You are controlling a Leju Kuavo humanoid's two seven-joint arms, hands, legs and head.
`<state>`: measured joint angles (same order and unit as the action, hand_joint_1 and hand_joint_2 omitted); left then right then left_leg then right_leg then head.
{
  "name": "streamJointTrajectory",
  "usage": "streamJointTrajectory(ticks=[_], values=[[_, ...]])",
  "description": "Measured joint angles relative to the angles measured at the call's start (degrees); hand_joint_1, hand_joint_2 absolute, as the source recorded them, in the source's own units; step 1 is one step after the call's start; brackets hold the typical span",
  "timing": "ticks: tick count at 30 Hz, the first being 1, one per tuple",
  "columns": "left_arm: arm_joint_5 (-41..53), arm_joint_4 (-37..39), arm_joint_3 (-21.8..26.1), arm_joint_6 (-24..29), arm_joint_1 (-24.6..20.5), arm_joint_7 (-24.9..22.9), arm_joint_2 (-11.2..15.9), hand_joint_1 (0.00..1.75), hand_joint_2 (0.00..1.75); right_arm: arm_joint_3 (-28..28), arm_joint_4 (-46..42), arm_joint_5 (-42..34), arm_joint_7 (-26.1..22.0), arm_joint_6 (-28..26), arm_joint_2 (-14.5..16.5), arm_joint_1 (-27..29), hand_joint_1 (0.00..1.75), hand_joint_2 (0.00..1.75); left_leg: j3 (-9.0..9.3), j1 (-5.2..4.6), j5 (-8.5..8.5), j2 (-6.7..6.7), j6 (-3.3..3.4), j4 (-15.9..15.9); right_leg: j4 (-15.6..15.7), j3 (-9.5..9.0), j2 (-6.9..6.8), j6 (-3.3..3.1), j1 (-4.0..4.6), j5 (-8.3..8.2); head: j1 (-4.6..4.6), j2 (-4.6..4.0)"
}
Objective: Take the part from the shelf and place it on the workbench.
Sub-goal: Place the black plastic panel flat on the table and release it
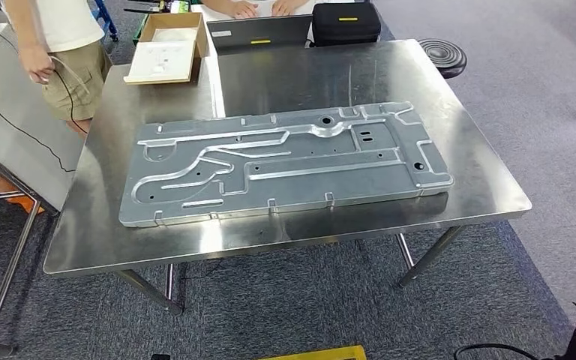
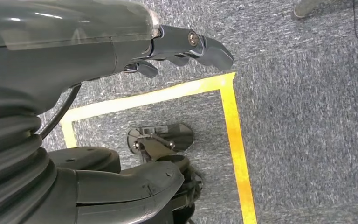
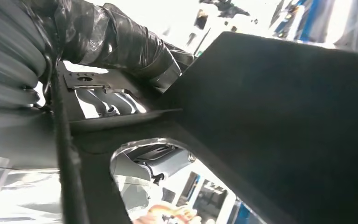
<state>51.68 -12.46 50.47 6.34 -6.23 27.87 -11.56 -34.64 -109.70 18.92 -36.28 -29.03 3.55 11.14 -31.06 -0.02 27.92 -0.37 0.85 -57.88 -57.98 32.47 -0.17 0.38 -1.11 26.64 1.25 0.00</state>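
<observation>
Part (image 1: 285,161) lies flat mid-frame on workbench (image 1: 450,112), apart from both hands. Left hand (image 2: 186,46) over taped floor, fingers loosely curled, holding nothing. Right hand (image 3: 121,42): grip state unclear

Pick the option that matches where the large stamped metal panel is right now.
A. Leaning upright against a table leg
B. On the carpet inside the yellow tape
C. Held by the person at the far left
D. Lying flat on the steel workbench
D: the head view shows the metal panel lying flat on the steel workbench, with nothing holding it.
</observation>
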Motion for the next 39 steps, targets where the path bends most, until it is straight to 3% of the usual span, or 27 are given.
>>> streamJointTrajectory(ticks=[2, 4, 5, 6, 7, 9, 11, 14, 16, 19, 20, 21, 22, 25, 27, 29, 31, 33, 35, 36, 37, 39], values=[[0.02, 0.00, 0.00, -0.02, -0.06, 0.00, 0.00, 0.00, 1.75, -0.57, 0.63, 0.50, 0.61, 0.00, -0.23, -0.44, 1.75, 1.75, -2.08, 0.13, 3.00, 0.05, -0.53, -4.74, 0.20, -0.04, -0.12, -0.68, -0.16, -0.12, 0.00, 0.00], [0.14, 0.00, 0.00, -0.10, -0.05, -0.01, -0.01, 0.00, 1.75, -1.21, 1.76, 1.95, 2.25, 0.03, -0.93, -0.94, 1.75, 1.75, -5.81, 0.17, 6.70, 0.07, -0.79, -12.59, 0.16, 0.06, -0.18, -0.96, -0.06, -0.09, 0.00, -0.01], [0.25, 0.00, 0.00, -0.14, -0.02, -0.04, -0.01, 0.00, 1.75, -1.66, 2.70, 2.98, 3.40, 0.04, -1.62, -1.31, 1.75, 1.75, -7.15, 0.17, 7.42, 0.07, -0.80, -15.33, 0.12, 0.09, -0.19, -1.00, 0.03, -0.07, 0.00, -0.01], [0.37, 0.00, 0.00, -0.16, 0.00, -0.08, -0.01, 0.00, 1.75, -2.23, 3.94, 4.15, 4.58, 0.04, -2.59, -1.81, 1.75, 1.75, -7.55, 0.15, 6.99, 0.07, -0.67, -16.02, 0.09, 0.07, -0.17, -1.03, 0.14, -0.05, 0.00, -0.01], [0.49, 0.00, 0.00, -0.17, -0.01, -0.13, 0.00, 0.00, 1.75, -2.91, 5.38, 5.42, 5.66, 0.03, -3.79, -2.40, 1.75, 1.75, -6.84, 0.08, 5.53, 0.06, -0.37, -14.43, 0.07, 0.01, -0.15, -1.03, 0.28, -0.04, 0.00, -0.01], [0.73, 0.00, 0.00, -0.25, -0.18, -0.23, 0.04, 0.00, 1.75, -4.50, 8.67, 8.23, 7.54, -0.03, -6.72, -3.77, 1.75, 1.75, -3.10, -0.30, 1.51, 0.12, 0.95, -6.52, 0.07, -0.19, -0.13, -1.02, 0.49, -0.03, 0.00, 0.00], [0.98, 0.00, -0.01, -0.33, -0.48, -0.35, 0.12, 0.00, 1.75, -6.15, 12.47, 11.27, 9.44, -0.08, -10.17, -5.34, 1.75, 1.75, -0.40, -0.81, -0.50, 0.49, 2.16, -0.50, 0.00, -0.17, -0.15, -0.62, 0.60, -0.01, -0.01, -0.01], [1.37, 0.00, -0.04, -0.54, -0.71, -0.58, 0.13, 0.00, 1.75, -7.74, 18.85, 16.49, 13.10, -0.17, -16.35, -7.71, 1.75, 1.75, 0.04, -0.97, -0.95, 0.71, 2.64, 1.15, -0.02, -0.01, -0.31, 0.51, 0.27, -0.07, 0.01, -0.01], [1.68, 0.00, -0.08, -0.82, -0.83, -0.76, 0.10, 0.00, 1.75, -7.98, 23.64, 21.00, 15.65, -0.24, -21.21, -9.73, 1.75, 1.75, 0.49, -0.69, -1.71, 0.74, 3.00, 2.21, -1.64, 0.66, -0.24, 1.14, 0.17, 1.09, -0.04, 0.00], [2.09, 0.00, -0.27, -1.12, -1.22, -1.03, 0.05, 0.00, 1.75, -7.61, 31.41, 27.90, 18.41, -0.31, -27.86, -13.34, 1.75, 1.75, 0.59, -0.59, -2.23, 0.85, 3.33, 2.74, -10.86, 4.96, -0.05, 2.09, -0.19, 6.09, -0.09, -0.01], [2.19, 0.00, -0.39, -1.18, -1.30, -1.10, 0.03, 0.00, 1.75, -7.17, 33.63, 29.83, 19.09, -0.34, -29.45, -14.42, 1.75, 1.75, 0.56, -0.56, -2.21, 0.83, 3.30, 2.68, -13.67, 6.33, -0.06, 2.42, -0.41, 6.97, -0.08, -0.01], [2.27, 0.00, -0.50, -1.24, -1.34, -1.16, 0.02, 0.00, 1.75, -6.50, 35.72, 31.84, 19.79, -0.38, -30.79, -15.51, 1.75, 1.75, 0.56, -0.50, -2.14, 0.79, 3.20, 2.56, -14.80, 6.99, -0.06, 2.73, -0.69, 6.77, -0.08, -0.01], [2.37, 0.00, -0.63, -1.30, -1.37, -1.25, 0.01, 0.00, 1.75, -5.56, 37.69, 33.98, 20.50, -0.44, -32.03, -16.72, 1.75, 1.75, 0.56, -0.41, -1.99, 0.76, 3.02, 2.33, -13.63, 6.57, -0.07, 3.04, -0.99, 5.35, -0.08, 0.00], [2.72, 0.00, -0.89, -1.38, -1.71, -1.42, -0.01, 0.00, 1.75, -1.70, 42.82, 40.05, 22.11, -0.63, -35.09, -21.01, 1.75, 1.75, 0.28, -0.16, -1.09, 0.73, 1.98, 0.95, -3.51, 2.04, 0.10, 3.69, -1.55, 0.00, -0.09, 0.00], [2.88, 0.00, -0.96, -1.38, -2.15, -1.53, 0.03, 0.00, 1.75, 1.56, 45.56, 42.71, 22.82, -0.73, -36.27, -23.39, 1.75, 1.75, -0.30, -0.31, -0.72, 0.67, 1.34, 0.34, -0.96, 1.07, 0.30, 2.99, -1.29, -0.36, -0.10, -0.01], [3.11, 0.00, -1.07, -1.43, -2.35, -1.80, 0.04, 0.00, 1.75, 5.12, 47.82, 45.24, 23.26, -0.81, -36.90, -25.66, 1.75, 1.75, -0.65, -0.39, -0.66, 0.62, 0.89, 0.20, -1.12, 1.46, 0.33, 1.82, -1.19, -0.35, -0.10, -0.01], [3.35, 0.00, -1.27, -1.53, -2.42, -2.07, 0.05, 0.00, 1.75, 8.95, 49.64, 47.76, 23.88, -0.97, -37.09, -28.26, 1.75, 1.75, -1.30, -0.27, 0.50, 0.59, 0.34, -1.44, -1.13, 1.65, 0.31, 0.95, -1.27, -0.44, -0.09, 0.00], [3.53, 0.00, -1.55, -1.71, -2.58, -2.20, 0.04, 0.00, 1.75, 12.99, 51.15, 49.64, 24.81, -1.10, -37.11, -30.83, 1.75, 1.75, -4.07, -0.17, 3.74, 0.54, -0.09, -7.33, -1.08, 1.70, 0.28, 0.35, -1.17, -0.51, -0.09, 0.00], [3.67, 0.00, -1.85, -1.86, -2.66, -2.32, 0.04, 0.00, 1.75, 16.48, 52.57, 50.70, 25.47, -1.13, -37.06, -32.98, 1.75, 1.75, -8.12, -0.19, 6.69, 0.54, -0.09, -14.96, -1.09, 1.74, 0.21, 0.08, -0.83, -0.47, -0.09, 0.00], [3.73, 0.00, -1.98, -1.90, -2.65, -2.37, 0.04, 0.00, 1.75, 17.85, 53.17, 50.97, 25.69, -1.15, -37.05, -33.72, 1.75, 1.75, -9.33, -0.26, 6.80, 0.54, 0.12, -16.84, -1.10, 1.71, 0.14, -0.01, -0.58, -0.42, -0.09, -0.01], [3.76, 0.00, -2.08, -1.90, -2.63, -2.42, 0.05, 0.00, 1.75, 18.93, 53.65, 51.10, 25.82, -1.17, -37.04, -34.25, 1.75, 1.75, -9.48, -0.36, 5.77, 0.54, 0.51, -16.47, -1.10, 1.62, 0.07, -0.11, -0.27, -0.36, -0.09, -0.01], [3.80, -0.01, -2.21, -1.90, -2.63, -2.45, 0.08, 0.00, 1.75, 20.51, 54.31, 51.18, 25.97, -1.23, -37.04, -35.01, 1.75, 1.75, -6.73, -0.97, 1.38, 0.50, 2.15, -9.63, -1.06, 1.35, -0.09, -0.32, 0.25, -0.21, -0.09, -0.01]])
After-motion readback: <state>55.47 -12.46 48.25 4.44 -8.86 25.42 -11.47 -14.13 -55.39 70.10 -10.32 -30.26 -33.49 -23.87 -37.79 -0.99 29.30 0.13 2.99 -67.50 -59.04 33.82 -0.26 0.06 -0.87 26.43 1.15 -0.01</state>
